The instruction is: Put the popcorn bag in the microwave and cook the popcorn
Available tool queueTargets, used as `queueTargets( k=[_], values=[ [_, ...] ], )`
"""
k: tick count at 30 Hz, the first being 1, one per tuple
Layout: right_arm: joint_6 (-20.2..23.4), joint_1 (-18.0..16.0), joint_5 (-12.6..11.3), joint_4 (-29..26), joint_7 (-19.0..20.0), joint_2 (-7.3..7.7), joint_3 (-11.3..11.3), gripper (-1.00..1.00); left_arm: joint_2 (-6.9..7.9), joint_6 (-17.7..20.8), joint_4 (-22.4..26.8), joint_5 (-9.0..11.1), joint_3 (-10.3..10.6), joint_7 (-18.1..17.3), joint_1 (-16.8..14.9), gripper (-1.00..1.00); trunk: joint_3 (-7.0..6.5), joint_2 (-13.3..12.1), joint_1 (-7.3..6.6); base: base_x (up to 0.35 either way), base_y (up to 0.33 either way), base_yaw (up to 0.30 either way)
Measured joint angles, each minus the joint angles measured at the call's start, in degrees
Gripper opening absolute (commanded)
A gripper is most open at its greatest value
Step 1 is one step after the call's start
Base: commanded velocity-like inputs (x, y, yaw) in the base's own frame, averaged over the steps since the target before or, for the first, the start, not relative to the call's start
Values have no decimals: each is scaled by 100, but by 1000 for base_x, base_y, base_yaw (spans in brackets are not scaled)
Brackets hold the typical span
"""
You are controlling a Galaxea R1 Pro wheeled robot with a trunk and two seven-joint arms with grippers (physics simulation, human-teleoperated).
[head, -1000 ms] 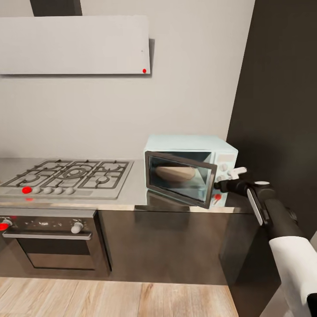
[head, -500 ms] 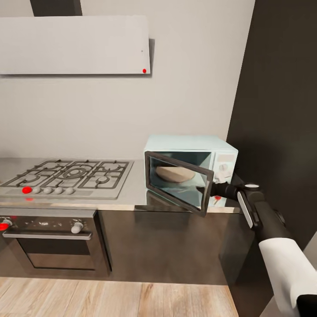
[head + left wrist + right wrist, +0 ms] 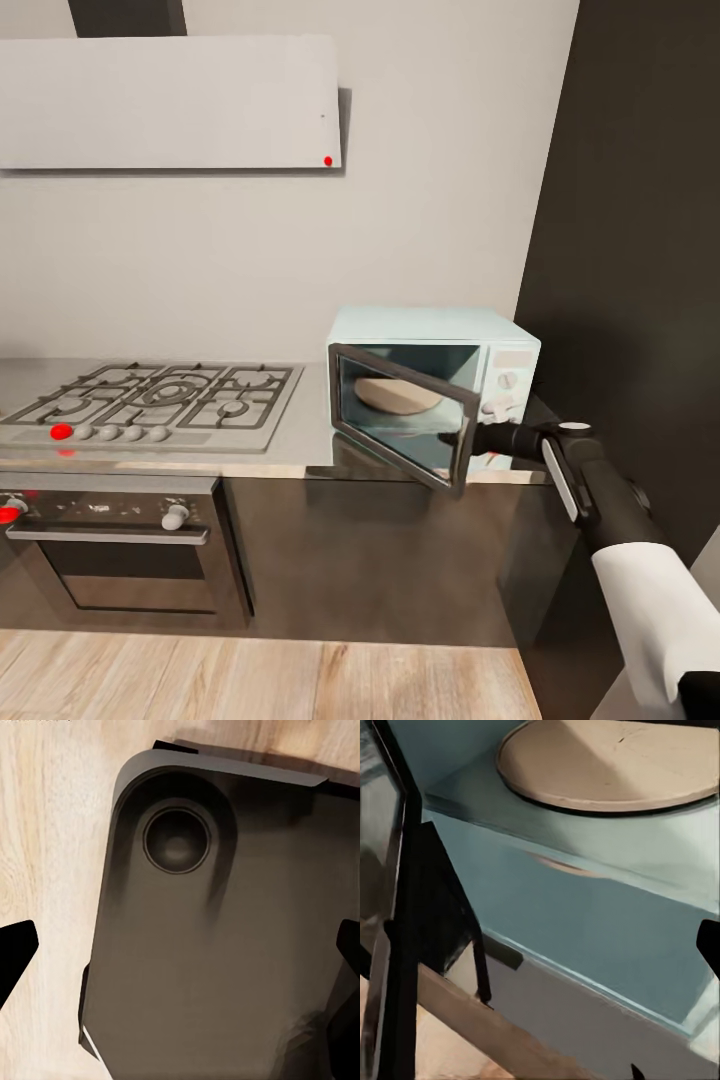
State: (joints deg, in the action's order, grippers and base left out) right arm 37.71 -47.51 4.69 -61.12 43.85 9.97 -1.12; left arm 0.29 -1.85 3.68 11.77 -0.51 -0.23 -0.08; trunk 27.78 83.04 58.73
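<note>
I'm hooking my right gripper behind the free edge of the microwave door to swing it open; can't tell how its jaws are set. Only the tan turntable sits inside, no popcorn bag spotted. Left gripper hangs released over the floor.

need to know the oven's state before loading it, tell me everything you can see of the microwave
The microwave is a small pale mint-blue box standing on the grey countertop to the right of the gas hob. Its black-framed dark glass door, hinged on its left side, hangs partly open. A white control panel with knobs sits on the right. Inside lies a round tan turntable plate. The right tool reaches the door's free edge.
</note>
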Motion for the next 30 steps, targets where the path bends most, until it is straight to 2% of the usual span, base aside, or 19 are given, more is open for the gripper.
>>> queueTargets(
  k=[6, 9, 12, 17, 25, 30],
  values=[
    [-6, 2, 7, 0, 469, 15, 0, 100, 0, -5, 0, -29, 21, -7, 0, 100, 0, 0, 0, 0, 0, 0],
    [-11, 1, 7, 3, 989, 16, 7, 100, -1, -5, 7, -41, 23, -9, 0, 100, 0, 0, 0, 0, 0, 0],
    [-10, 3, 13, 42, 1338, 0, 25, 100, -1, -5, 9, -43, 29, -9, 0, 100, 0, 0, 0, 0, 0, 0],
    [28, 0, 21, 69, 1463, 12, 31, 100, 1, -5, 9, -21, -11, -2, 0, 100, 0, 0, 2, -121, 0, 0],
    [44, 3, 29, 79, 1468, 5, 31, 100, 2, -6, 9, -6, -24, -1, 0, 100, 0, 0, 3, -282, 45, 0],
    [49, 3, 13, 80, 1450, -25, 32, 100, 2, -5, 9, -5, -27, -1, 0, 100, 0, 0, 0, -59, 94, 0]
  ],
)
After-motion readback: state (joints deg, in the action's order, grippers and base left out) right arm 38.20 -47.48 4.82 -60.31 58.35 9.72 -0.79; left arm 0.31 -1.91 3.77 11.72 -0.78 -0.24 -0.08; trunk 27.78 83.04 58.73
